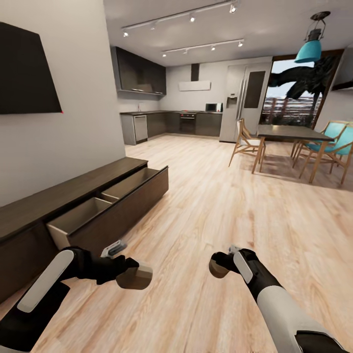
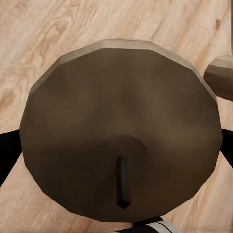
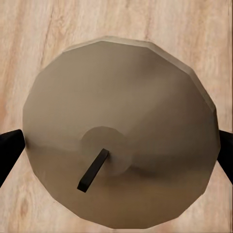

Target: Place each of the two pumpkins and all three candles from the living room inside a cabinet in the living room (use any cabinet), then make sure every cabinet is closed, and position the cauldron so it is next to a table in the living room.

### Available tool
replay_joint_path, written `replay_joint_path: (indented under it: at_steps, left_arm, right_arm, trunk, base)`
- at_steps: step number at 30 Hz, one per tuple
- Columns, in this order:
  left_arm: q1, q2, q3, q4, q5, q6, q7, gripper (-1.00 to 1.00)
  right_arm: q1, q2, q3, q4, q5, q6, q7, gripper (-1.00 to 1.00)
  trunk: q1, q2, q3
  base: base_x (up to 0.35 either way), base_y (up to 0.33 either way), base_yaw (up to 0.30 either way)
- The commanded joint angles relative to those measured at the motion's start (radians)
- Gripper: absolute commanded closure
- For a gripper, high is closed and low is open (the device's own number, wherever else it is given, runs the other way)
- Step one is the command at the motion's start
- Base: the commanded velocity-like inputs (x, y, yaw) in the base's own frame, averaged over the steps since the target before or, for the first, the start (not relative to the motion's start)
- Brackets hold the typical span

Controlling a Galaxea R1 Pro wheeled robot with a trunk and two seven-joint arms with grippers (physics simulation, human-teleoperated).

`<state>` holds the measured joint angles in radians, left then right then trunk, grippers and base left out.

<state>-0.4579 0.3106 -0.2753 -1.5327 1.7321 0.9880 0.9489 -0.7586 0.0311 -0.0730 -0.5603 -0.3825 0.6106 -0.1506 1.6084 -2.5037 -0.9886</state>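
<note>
My left gripper [image 1: 131, 273] is shut on a squat brown-beige candle [image 1: 139, 280] low over the floor, beside the cabinet [image 1: 59, 193]. In the left wrist view that candle [image 2: 121, 121] shows its dark wick, with black fingers [image 2: 7, 155] at its sides. My right gripper [image 1: 220, 264] is shut on a second candle [image 1: 215, 270], seen with its wick in the right wrist view [image 3: 121, 126]. The long dark-brown cabinet stands along the left wall with a wide drawer [image 1: 115, 196] pulled open, its pale insides bare. The pumpkins, cauldron and table are out of view.
A dark screen [image 1: 27, 71] hangs on the wall above the cabinet. Bare wood floor [image 1: 211, 206] stretches ahead to a dark kitchen [image 1: 166, 122]. A dining table [image 1: 289, 132] with wooden and teal chairs stands at the far right.
</note>
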Motion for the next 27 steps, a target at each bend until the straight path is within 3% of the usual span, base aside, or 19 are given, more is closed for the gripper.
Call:
replay_joint_path:
  at_steps: [1, 8, 27]
  left_arm:
    - [-0.001, 0.001, -0.003, -0.001, 0.011, 0.000, 0.008, 1.00]
    - [-0.001, -0.013, -0.019, -0.001, 0.009, 0.000, 0.010, 1.00]
    - [-0.001, -0.015, -0.020, -0.001, 0.009, 0.000, 0.011, 1.00]
  right_arm:
    - [-0.001, 0.001, -0.004, -0.002, -0.012, 0.003, -0.008, 1.00]
    - [-0.001, 0.001, -0.004, -0.003, -0.012, 0.003, -0.007, 1.00]
    - [-0.001, 0.001, -0.005, -0.004, -0.012, 0.003, -0.007, 1.00]
  trunk:
    - [0.000, -0.001, -0.001]
    - [0.000, -0.001, -0.001]
    - [0.000, -0.001, -0.001]
  base:
    - [0.000, 0.000, -0.282]
    - [0.000, 0.000, -0.282]
    - [0.000, 0.000, -0.282]
